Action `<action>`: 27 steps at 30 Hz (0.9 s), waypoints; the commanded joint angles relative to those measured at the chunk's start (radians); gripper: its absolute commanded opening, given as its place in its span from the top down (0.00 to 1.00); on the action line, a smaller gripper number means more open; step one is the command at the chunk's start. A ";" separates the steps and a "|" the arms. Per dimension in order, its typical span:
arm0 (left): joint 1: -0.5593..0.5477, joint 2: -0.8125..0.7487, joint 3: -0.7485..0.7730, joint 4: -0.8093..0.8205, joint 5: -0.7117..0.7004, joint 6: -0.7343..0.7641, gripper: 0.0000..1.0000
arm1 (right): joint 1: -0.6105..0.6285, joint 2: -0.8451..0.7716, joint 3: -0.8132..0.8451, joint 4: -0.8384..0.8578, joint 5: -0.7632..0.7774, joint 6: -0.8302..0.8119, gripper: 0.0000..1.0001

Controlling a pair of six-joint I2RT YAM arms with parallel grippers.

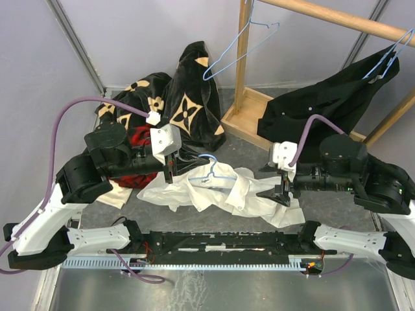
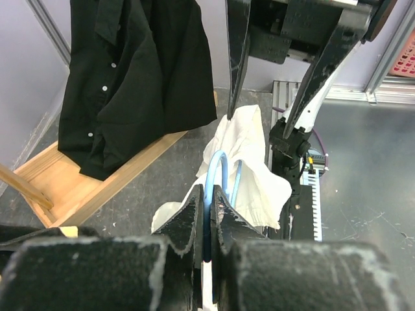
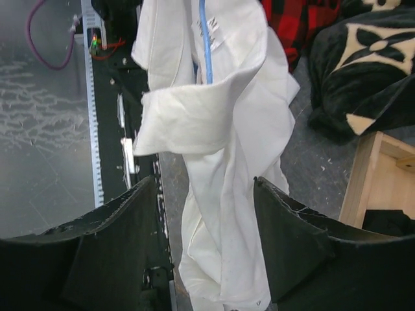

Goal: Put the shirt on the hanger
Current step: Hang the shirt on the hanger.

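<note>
- Hanging crumpled in the air from the hanger, the shirt is spread from 9 to 3 o'clock between the two arms.
- The hanger is partly buried in the shirt, its blue wire seen running inside the collar.
- The left pincer is pressed together, pinching the hanger's wire.
- The right pincer is spread wide, with shirt cloth beyond its fingertips.
- A black flowered garment is heaped at 11 o'clock.
</note>
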 commanded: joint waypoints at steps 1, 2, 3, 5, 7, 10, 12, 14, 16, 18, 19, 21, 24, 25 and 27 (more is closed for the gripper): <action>0.001 0.007 0.002 0.042 0.005 -0.002 0.97 | 0.002 0.008 0.053 0.189 0.031 0.094 0.31; 0.001 0.008 0.000 0.046 0.005 -0.002 0.97 | 0.003 0.018 0.051 0.235 0.016 0.108 0.31; 0.001 0.010 -0.003 0.049 0.005 -0.003 0.97 | 0.003 0.029 0.045 0.271 -0.011 0.122 0.31; 0.001 0.013 -0.007 0.053 0.002 -0.003 0.97 | 0.002 0.054 0.032 0.335 -0.060 0.149 0.32; 0.001 0.019 -0.006 0.056 0.002 -0.002 0.97 | 0.003 0.080 0.014 0.400 -0.098 0.181 0.35; 0.001 0.026 -0.007 0.057 -0.005 -0.001 0.97 | 0.003 0.112 -0.036 0.515 -0.141 0.238 0.38; 0.000 0.031 -0.008 0.058 -0.006 -0.001 0.97 | 0.003 0.125 -0.067 0.584 -0.149 0.278 0.38; 0.001 0.034 -0.009 0.057 -0.004 0.000 0.97 | 0.004 0.133 -0.093 0.634 -0.148 0.310 0.39; 0.000 0.034 -0.009 0.058 -0.004 0.001 0.97 | 0.005 0.138 -0.113 0.660 -0.140 0.323 0.41; 0.000 0.032 -0.010 0.061 -0.005 0.001 0.97 | 0.004 0.138 -0.132 0.677 -0.135 0.331 0.44; 0.000 0.031 -0.012 0.065 -0.006 0.001 0.97 | 0.005 0.138 -0.140 0.684 -0.135 0.335 0.46; 0.001 0.029 -0.016 0.070 -0.009 0.001 0.97 | 0.006 0.136 -0.159 0.700 -0.135 0.344 0.51; 0.001 0.031 -0.019 0.076 -0.008 -0.001 0.97 | 0.006 0.137 -0.179 0.713 -0.126 0.350 0.59; 0.001 0.032 -0.021 0.077 -0.010 -0.001 0.97 | 0.006 0.136 -0.187 0.719 -0.125 0.352 0.64; 0.001 0.031 -0.025 0.079 -0.013 -0.002 0.97 | 0.006 0.138 -0.195 0.725 -0.132 0.353 0.73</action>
